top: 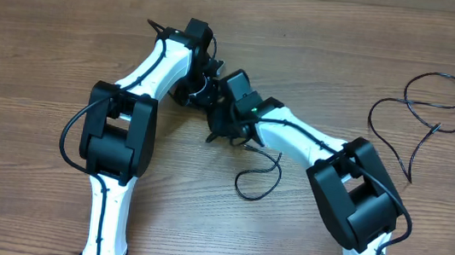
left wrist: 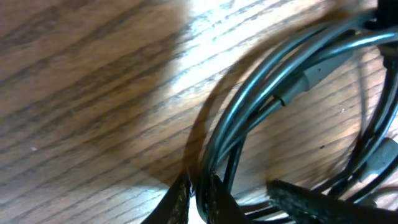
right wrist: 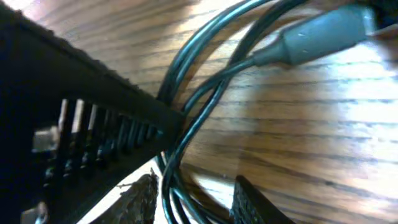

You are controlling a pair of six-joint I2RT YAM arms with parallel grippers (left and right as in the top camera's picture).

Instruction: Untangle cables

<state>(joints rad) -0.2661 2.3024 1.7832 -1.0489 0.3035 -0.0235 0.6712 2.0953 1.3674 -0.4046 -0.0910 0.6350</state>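
Wooden table (top: 39, 46), both arms angled in toward its middle. Left gripper (left wrist: 198, 194): fingers nearly together, pinching strands of the cables (left wrist: 249, 106), a looped black bundle lying mid-table, a little toward the far edge. Grey plug sleeve (left wrist: 314, 70) visible on one strand in the coil. Right gripper (right wrist: 193, 198), just right of the bundle: jaws partly apart, straddling several strands that run close to one finger; no clamp visible. Larger grey plug (right wrist: 323, 34) lies on the wood beyond it. Trailing loop (top: 257, 181) runs from the bundle toward the near edge. Loose cable (top: 423, 111) lies well apart, near the right edge.
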